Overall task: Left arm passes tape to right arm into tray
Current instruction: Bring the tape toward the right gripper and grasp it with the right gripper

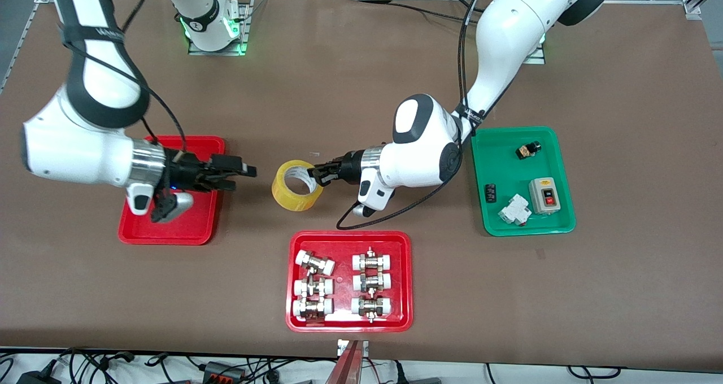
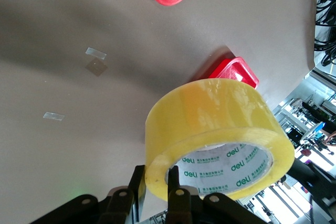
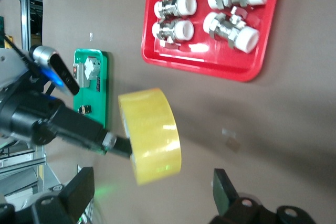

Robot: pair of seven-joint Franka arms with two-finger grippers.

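The tape (image 1: 295, 184) is held in the air over the bare table between the two arms.

The roll's rim is pinched by the left gripper (image 1: 314, 174), one finger inside the pale core and one outside, as is seen in the left wrist view, where the fingers (image 2: 178, 195) are clamped on the yellow wall of the tape (image 2: 215, 137). The right gripper (image 1: 240, 174) is kept over the edge of the tray (image 1: 141, 234) at the right arm's end of the table, its jaws spread wide and pointed at the roll, apart from it; in the right wrist view the tape (image 3: 152, 135) is framed between its fingers (image 3: 224, 187). Nearer the front camera, a red tray of pipe fittings (image 1: 296, 322) is seen; a green tray (image 1: 497, 226) with small electrical parts lies toward the left arm's end.
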